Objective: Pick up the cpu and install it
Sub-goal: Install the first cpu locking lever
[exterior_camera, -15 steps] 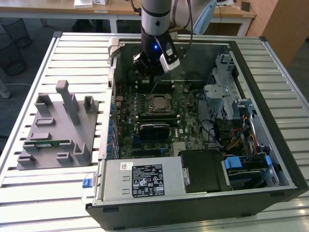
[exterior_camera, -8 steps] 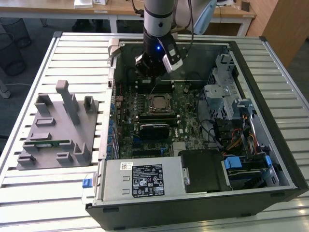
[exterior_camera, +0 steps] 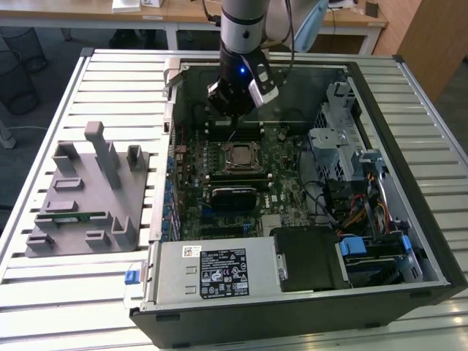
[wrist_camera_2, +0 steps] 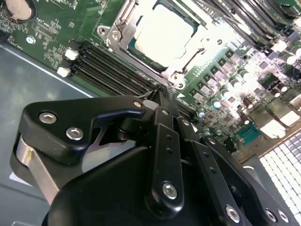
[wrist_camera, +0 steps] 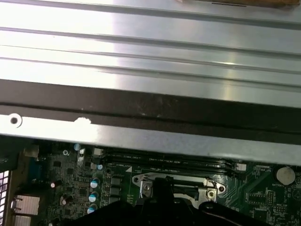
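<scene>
cpu (exterior_camera: 240,155): seated in motherboard socket (wrist_camera_2: 123,33), mid case
gripper (exterior_camera: 235,110): above the memory slots (wrist_camera_2: 113,70), just far of the socket
jaws: closed, holding nothing
case (exterior_camera: 409,289): open, on slatted desk (exterior_camera: 58,300)

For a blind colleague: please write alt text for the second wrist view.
The cpu sits in its socket on the green motherboard, its pale top plate showing. The black gripper hangs above the empty memory slots beside it.
</scene>
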You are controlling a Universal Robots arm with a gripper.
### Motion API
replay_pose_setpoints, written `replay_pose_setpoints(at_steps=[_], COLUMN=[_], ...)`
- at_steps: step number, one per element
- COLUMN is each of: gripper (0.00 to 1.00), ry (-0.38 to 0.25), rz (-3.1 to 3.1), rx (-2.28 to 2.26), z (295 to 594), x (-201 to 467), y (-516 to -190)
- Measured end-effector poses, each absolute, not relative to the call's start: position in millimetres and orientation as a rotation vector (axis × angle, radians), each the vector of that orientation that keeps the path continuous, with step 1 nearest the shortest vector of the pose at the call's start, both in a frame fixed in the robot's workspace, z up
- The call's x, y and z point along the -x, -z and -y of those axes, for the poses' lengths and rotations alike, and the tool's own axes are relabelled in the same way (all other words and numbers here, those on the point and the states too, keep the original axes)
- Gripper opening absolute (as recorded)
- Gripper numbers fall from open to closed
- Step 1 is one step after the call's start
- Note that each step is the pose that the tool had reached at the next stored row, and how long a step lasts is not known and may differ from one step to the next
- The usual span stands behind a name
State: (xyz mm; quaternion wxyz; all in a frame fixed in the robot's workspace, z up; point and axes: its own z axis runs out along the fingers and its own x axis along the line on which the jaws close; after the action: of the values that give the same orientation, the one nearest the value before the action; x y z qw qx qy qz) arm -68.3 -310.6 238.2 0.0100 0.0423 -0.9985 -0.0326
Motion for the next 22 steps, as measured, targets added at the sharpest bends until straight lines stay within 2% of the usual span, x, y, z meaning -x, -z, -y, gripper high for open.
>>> replay_pose_setpoints(at_steps=[22], gripper=[0.11], ry=[0.1], rz=[3.117], rx=[-0.132], z=[308.2], x=[43.0], y=[-224.1])
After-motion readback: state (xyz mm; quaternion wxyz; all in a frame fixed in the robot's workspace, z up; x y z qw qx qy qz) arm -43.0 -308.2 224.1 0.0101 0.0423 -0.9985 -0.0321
